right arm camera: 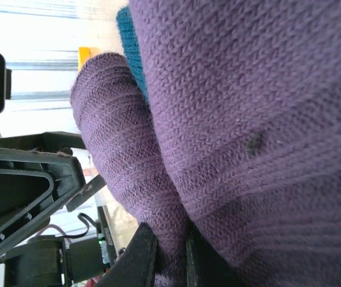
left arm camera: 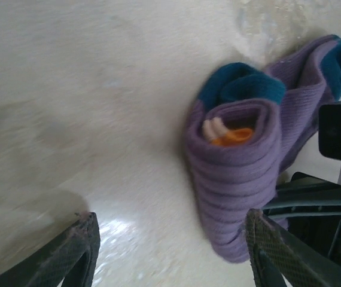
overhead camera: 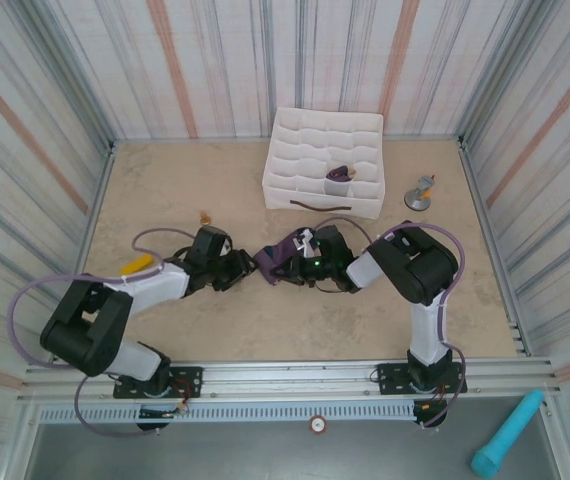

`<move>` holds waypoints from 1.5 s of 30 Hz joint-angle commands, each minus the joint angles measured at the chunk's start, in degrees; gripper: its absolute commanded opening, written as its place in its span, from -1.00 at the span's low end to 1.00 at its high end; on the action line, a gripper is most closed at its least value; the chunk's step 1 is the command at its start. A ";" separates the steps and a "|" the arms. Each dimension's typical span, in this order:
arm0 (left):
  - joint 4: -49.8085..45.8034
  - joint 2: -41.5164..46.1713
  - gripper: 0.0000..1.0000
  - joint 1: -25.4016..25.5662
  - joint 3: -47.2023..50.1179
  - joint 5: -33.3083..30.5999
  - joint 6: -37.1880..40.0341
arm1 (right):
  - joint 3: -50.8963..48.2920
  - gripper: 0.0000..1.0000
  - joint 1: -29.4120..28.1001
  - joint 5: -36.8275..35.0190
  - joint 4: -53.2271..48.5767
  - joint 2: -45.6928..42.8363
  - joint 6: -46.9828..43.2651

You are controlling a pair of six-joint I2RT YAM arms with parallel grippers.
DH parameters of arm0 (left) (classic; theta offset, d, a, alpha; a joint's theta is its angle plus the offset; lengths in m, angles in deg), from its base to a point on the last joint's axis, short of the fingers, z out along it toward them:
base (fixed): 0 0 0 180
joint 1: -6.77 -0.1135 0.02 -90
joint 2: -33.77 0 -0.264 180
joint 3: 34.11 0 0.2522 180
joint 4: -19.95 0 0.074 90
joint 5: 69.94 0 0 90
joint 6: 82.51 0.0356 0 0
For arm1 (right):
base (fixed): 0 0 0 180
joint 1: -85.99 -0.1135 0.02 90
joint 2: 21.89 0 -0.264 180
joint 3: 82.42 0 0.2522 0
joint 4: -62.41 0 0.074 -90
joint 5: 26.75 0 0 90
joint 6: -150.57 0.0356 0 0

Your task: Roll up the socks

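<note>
My left gripper (left arm camera: 170, 220), open and empty, has the socks (left arm camera: 239, 185) lying lengthwise in its gap, off to the right; my right gripper (right arm camera: 169, 260) looks pinched shut on them.

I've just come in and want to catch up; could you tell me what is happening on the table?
Both arms meet mid-table over the purple socks, which are only partly wound into a loose roll, teal toes poking out. The right gripper is pinched shut on the purple knit. The left gripper has its jaws open, facing the roll, not gripping it.
</note>
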 commanded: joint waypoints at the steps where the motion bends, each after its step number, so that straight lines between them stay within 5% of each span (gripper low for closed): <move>1: 3.61 -3.03 0.29 1.79 -2.66 -2.56 1.88 | -3.03 -1.00 1.19 -8.65 -19.10 5.78 2.65; 10: 7.52 -9.57 0.11 2.63 -4.10 -4.57 -0.84 | -3.97 -1.00 1.22 -8.64 -17.34 6.32 3.78; 20: 12.02 -7.45 -0.06 3.85 -0.50 -9.42 -1.98 | -3.81 -1.00 1.38 -8.56 -16.33 6.93 4.22; 32: 13.12 -11.34 -0.64 4.31 -0.31 -9.71 -3.25 | -4.26 -1.00 1.90 -8.66 -15.65 6.55 3.94; 35: 7.62 -11.01 -0.81 4.31 -1.90 -11.38 -2.99 | -4.00 -0.75 1.97 -9.96 -18.15 5.30 2.27; 45: -8.49 -5.41 -0.96 3.97 -6.45 -15.35 0.73 | -2.45 -0.29 -0.56 -17.31 -27.61 -10.49 -9.77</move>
